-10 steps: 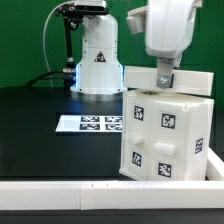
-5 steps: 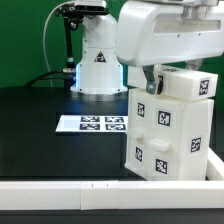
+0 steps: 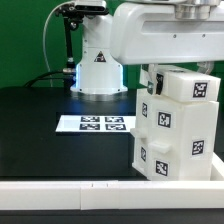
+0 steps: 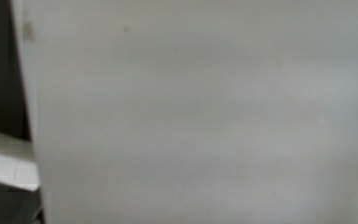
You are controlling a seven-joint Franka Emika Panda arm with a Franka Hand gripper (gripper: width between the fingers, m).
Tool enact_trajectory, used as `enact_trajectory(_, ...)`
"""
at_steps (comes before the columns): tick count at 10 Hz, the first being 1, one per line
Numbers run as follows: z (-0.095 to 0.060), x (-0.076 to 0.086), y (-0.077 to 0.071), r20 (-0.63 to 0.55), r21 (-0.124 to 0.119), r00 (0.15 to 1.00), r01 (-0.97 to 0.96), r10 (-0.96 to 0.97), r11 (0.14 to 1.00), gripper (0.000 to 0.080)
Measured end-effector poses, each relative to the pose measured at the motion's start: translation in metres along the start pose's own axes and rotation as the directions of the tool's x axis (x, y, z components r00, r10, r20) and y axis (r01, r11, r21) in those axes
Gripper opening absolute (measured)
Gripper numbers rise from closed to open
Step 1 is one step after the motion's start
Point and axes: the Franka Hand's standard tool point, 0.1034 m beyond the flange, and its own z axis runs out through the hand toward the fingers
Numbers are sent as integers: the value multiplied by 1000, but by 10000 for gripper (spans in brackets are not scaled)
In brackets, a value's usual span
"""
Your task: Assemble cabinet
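The large white plastic tagged cabinet [image 3: 175,125] stands upright on the black tabletop [image 3: 50,135], at the exterior view's right. The gripper holds the cabinet by its top; blank white surface fills the wrist view.

The white arm [image 3: 165,35] now reaches across from above the cabinet [image 3: 176,125] toward the robot base [image 3: 98,65], hiding more of that base. The cabinet has turned to show more of its right side and stands a little farther from the marker board [image 3: 92,124].
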Motion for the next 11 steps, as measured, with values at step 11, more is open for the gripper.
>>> enact_trajectory(11,1,2,-14,144,174,459,-884,877,434,555)
